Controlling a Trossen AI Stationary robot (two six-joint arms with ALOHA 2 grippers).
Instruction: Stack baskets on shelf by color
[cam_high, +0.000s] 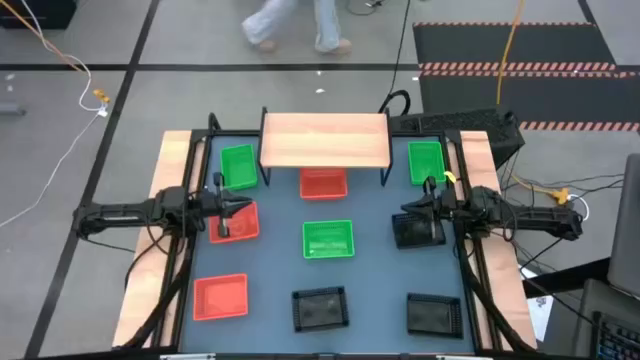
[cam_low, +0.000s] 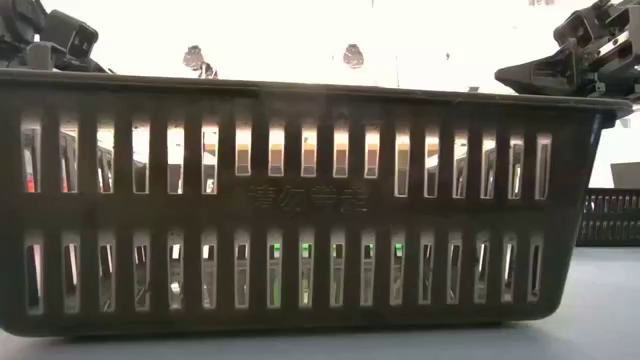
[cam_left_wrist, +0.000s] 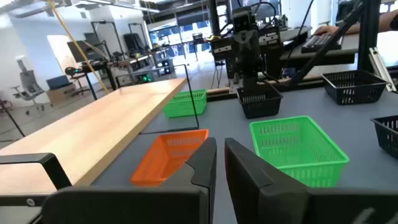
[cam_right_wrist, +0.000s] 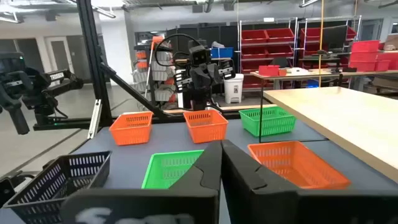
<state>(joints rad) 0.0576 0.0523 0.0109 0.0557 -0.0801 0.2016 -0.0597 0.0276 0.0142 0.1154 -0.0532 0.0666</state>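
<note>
The wooden shelf (cam_high: 325, 140) stands at the far middle with nothing on it. Three green baskets (cam_high: 238, 167) (cam_high: 427, 163) (cam_high: 328, 239), three red baskets (cam_high: 323, 184) (cam_high: 235, 222) (cam_high: 221, 296) and three black baskets (cam_high: 417, 230) (cam_high: 320, 309) (cam_high: 434, 314) rest singly on the tabletop. My left gripper (cam_high: 232, 205) hovers level over the left-middle red basket, fingers (cam_left_wrist: 205, 165) together, empty. My right gripper (cam_high: 412, 212) hovers level over the right-middle black basket (cam_left_wrist: 258, 102), fingers (cam_right_wrist: 208, 168) together, empty.
One red basket sits partly under the shelf's front edge. The near-middle black basket (cam_low: 320, 200) fills the low view. Black frame posts stand along both table sides. A person's legs (cam_high: 295, 25) show on the floor beyond the far edge.
</note>
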